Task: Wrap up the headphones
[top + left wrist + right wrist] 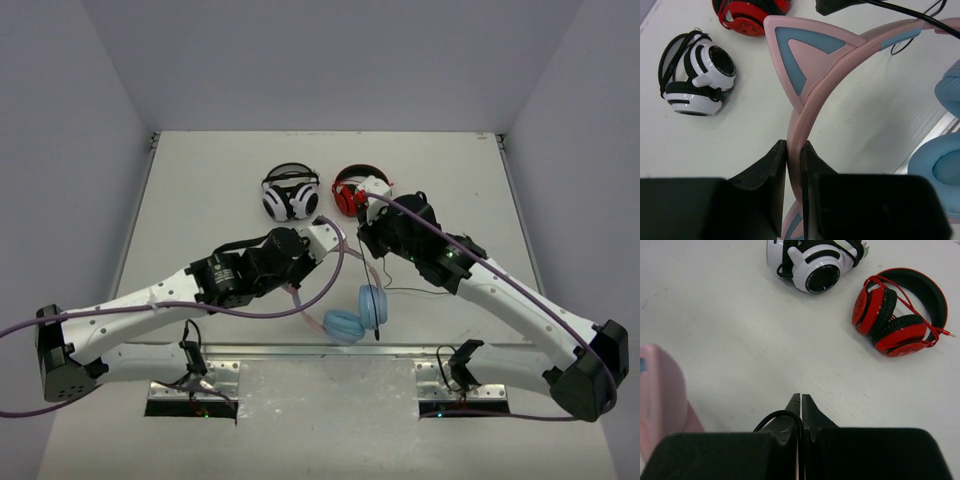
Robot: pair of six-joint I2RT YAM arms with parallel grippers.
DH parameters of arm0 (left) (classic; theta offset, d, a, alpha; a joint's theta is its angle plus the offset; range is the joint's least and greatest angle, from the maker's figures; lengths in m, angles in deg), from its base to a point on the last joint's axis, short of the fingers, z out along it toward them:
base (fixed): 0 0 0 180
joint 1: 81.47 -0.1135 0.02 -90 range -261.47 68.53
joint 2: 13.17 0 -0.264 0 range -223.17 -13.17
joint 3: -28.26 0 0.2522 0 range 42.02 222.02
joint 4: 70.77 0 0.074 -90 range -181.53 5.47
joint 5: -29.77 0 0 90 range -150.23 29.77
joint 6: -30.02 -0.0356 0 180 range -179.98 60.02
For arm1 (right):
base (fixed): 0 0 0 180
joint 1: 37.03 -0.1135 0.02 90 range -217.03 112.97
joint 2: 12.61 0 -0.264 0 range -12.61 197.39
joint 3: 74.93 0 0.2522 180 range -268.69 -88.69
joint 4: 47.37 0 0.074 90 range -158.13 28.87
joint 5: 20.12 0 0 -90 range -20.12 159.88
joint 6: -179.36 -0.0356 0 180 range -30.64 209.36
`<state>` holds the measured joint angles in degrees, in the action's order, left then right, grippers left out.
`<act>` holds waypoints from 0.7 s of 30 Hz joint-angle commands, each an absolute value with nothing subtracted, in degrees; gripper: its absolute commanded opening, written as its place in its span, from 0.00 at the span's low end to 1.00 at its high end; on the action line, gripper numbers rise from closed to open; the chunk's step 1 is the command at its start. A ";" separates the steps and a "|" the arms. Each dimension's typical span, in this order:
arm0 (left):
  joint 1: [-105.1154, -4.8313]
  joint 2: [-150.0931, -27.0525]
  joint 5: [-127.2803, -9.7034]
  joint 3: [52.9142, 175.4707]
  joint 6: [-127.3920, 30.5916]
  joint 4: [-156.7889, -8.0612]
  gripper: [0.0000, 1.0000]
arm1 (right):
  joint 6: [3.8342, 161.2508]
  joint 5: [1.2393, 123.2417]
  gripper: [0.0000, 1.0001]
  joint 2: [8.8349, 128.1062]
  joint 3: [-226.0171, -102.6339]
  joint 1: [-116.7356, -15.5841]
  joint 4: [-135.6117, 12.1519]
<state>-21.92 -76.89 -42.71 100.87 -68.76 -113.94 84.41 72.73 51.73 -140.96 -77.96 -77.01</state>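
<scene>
Pink headphones (372, 305) by table edge (420, 344), in left fingers (765, 192)

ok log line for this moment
left gripper: shut on pink headband of cat-ear headphones with light blue cups | right gripper: shut on thin black cable | wrap: not yet done

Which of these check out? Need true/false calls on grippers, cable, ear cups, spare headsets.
1. The left gripper is shut on the pink headband. True.
2. The right gripper is open and empty. False: it pinches the black cable.
3. The light blue ear cups lie at the far edge. False: they sit at the near edge of the table.
4. Neither gripper touches the white-and-black headphones or the red-and-black headphones. True.
</scene>
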 commanded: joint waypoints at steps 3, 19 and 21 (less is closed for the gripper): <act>-21.53 -68.28 -45.29 102.85 -67.54 -107.65 0.00 | 78.38 82.27 0.01 53.14 -143.72 -77.90 -75.38; -21.53 -55.63 -49.86 104.34 -57.63 -96.23 0.00 | 76.27 57.86 0.14 45.76 -131.87 -77.81 -53.60; -21.53 -54.66 -49.34 105.21 -56.21 -95.26 0.00 | 73.90 52.78 0.14 44.08 -130.27 -77.81 -47.03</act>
